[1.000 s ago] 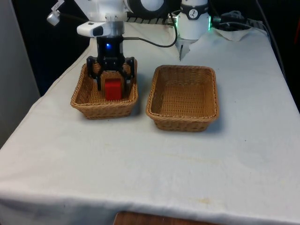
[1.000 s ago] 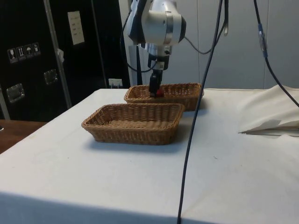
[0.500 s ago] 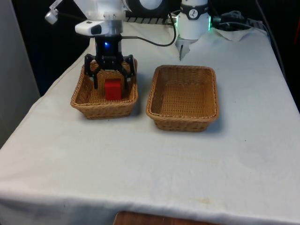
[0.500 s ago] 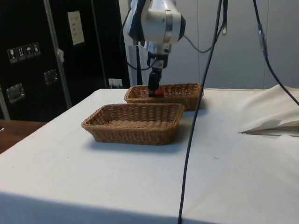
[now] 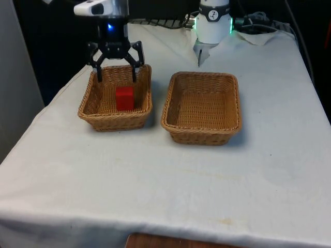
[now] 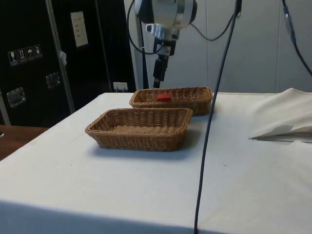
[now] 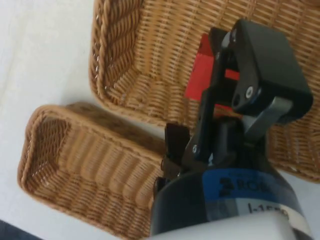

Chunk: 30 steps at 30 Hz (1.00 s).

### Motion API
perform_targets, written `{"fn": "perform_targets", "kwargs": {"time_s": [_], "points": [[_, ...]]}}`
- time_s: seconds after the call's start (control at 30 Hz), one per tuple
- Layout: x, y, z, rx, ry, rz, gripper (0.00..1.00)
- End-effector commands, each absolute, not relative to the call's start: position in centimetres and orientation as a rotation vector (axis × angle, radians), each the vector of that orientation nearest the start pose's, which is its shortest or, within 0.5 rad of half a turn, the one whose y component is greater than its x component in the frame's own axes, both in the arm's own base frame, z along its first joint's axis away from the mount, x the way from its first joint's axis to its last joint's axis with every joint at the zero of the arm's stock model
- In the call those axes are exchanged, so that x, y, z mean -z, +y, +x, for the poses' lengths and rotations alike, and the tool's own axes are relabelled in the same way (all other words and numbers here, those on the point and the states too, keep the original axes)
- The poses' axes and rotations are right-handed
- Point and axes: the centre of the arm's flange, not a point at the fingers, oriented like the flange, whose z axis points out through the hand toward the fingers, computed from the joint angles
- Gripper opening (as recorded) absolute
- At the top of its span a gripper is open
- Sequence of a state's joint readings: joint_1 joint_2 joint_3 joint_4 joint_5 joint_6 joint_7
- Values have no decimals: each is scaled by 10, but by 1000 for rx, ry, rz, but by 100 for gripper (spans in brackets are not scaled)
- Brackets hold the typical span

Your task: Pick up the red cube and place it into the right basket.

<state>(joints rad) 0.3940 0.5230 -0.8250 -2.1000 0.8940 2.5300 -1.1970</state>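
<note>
Red cube [image 5: 124, 98] in basket [image 5: 89, 106] on white cloth [image 5: 155, 175]; pincer [image 5: 115, 77] wide, empty.

Hanging high on the white arm [image 6: 165, 10], black gripper [image 5: 115, 72] pointing straight down, fingers [image 5: 96, 66] splayed wide apart, gripping nothing at all.

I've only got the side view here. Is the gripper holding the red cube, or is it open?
Observer: Open. In the front view the gripper hangs spread wide with nothing in it.
Operator: So where's the cube?
Observer: The red cube sits on the floor of the basket at the front view's left, below the gripper and apart from it.
Operator: Which basket is that for me?
Observer: Your farther one. Your nearer basket stands at the front view's right.
</note>
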Motion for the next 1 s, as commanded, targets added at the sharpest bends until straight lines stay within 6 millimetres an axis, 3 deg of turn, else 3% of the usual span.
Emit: {"fn": "perform_targets", "kwargs": {"time_s": [0.0,0.43,0.97], "points": [[-257,-242,530,378,-224,-3118,100],[-274,-208,524,406,-260,-3074,100],[-273,-152,516,430,-331,-3052,100]]}}
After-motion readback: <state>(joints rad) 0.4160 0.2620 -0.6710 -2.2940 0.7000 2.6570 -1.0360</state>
